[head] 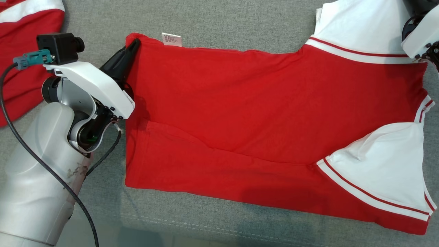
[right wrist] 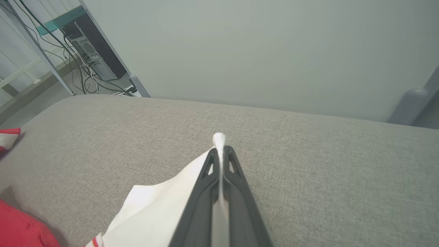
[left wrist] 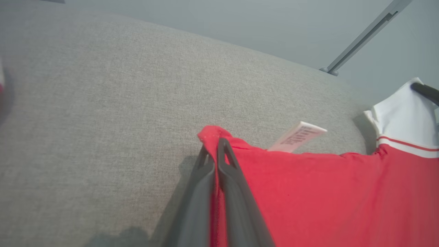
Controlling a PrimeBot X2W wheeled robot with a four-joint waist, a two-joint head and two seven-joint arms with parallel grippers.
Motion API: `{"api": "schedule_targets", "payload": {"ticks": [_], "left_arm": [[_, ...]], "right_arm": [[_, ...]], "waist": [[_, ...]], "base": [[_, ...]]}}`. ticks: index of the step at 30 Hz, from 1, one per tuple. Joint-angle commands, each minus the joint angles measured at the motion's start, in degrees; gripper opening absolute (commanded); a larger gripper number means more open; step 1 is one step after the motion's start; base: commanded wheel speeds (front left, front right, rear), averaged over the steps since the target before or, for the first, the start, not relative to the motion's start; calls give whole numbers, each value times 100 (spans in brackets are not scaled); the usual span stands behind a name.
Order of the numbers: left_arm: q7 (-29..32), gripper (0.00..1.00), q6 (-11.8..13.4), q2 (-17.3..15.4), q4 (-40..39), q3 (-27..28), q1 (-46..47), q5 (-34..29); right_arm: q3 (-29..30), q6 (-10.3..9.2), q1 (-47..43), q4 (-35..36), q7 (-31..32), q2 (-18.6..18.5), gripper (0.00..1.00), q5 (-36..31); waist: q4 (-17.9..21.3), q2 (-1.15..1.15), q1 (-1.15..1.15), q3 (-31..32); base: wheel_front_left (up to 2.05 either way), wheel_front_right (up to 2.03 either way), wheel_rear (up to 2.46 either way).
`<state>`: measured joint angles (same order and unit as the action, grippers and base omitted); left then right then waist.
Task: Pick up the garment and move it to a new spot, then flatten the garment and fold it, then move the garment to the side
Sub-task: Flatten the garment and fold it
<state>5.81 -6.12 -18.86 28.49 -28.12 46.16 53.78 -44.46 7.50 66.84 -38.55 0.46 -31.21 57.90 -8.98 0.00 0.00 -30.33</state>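
A: What's the cloth like?

B: A soft red knit shirt [head: 240,109] with white sleeves, spread across a coarse grey woven cushion [head: 212,20].

A: And the grips?

B: The left gripper [left wrist: 216,151] pinches the red hem corner beside the tag [head: 171,39]. The right gripper [right wrist: 219,151] clamps a white sleeve edge (both tight). Bare cushion lies beyond, and a second shirt [head: 24,51] sits far left.

The grey fabric surface [head: 219,20] bears 2 things: the red garment [head: 240,103], spread out, and a red-and-white cloth [head: 20,51].
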Motion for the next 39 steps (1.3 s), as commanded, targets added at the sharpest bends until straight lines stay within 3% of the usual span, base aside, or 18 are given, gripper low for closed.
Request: {"api": "schedule_targets", "payload": {"ticks": [1, 8, 14, 25, 32, 39], "left_arm": [[-101, 0, -55, -284, -133, 245, 7, 24], [-182, 0, -29, -375, -231, 278, -149, 39], [-139, 0, 10, -534, -609, 350, -522, 184], [-87, 0, 296, -1049, -1833, 714, -1632, 571], [-87, 0, 656, -1303, -2691, 1040, -2649, 943], [-150, 0, 869, -1321, -3090, 1254, -3472, 1298]], "right_arm": [[-74, -1, -238, 205, -102, -119, 0, 114], [-350, -1, -438, 719, -354, -418, 0, 468], [-525, -1, -863, 1530, -759, -925, 0, 797], [-389, -1, -2528, 3176, -1414, -1682, 0, 1436], [121, -1, -3866, 3935, -1533, -1807, 0, 1703], [539, -1, -5091, 4183, -1543, -1510, 0, 1798]], "waist": [[25, 0, 0, 38], [95, 0, 0, 190], [186, 0, 0, 359], [489, 0, 0, 708], [633, 0, 0, 917], [689, 0, 0, 1125]], "base": [[0, 0, 0], [0, 0, 0], [0, 0, 0], [0, 0, 0], [0, 0, 0], [0, 0, 0]]}}
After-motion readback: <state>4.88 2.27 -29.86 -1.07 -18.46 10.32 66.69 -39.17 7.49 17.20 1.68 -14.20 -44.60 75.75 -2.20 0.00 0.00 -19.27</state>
